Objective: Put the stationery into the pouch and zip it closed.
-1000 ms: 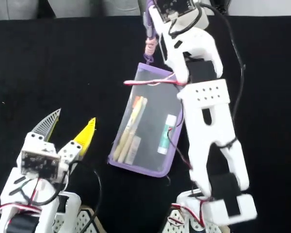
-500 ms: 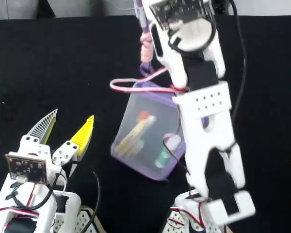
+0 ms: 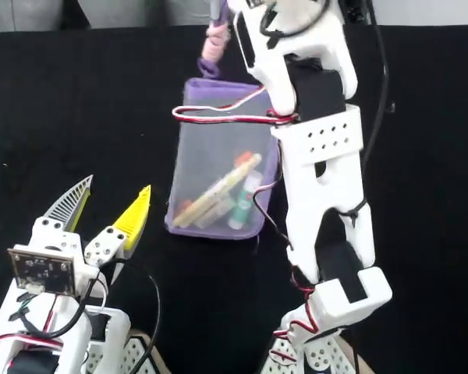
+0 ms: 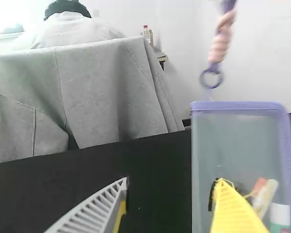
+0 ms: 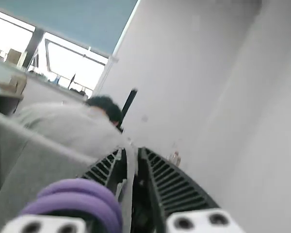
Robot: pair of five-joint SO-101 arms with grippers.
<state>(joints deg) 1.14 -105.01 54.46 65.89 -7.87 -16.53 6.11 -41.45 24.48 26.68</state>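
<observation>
The right fingers [image 5: 165, 179], clenched on the strap [image 3: 214, 43], have hoisted the pouch [image 3: 218, 148] off the desk [image 3: 78, 101] at centre, the stationery [image 3: 218, 199] sliding to its bottom, apparently zipped, while the left fingers [image 3: 136, 214] stay released near left.

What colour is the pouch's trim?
Purple trim on the pouch, with a translucent body; the high view shows it best.

Purple-trimmed clear pouch [image 3: 212, 152] upright in mid-air, stationery [image 3: 218, 199] at its bottom.
</observation>
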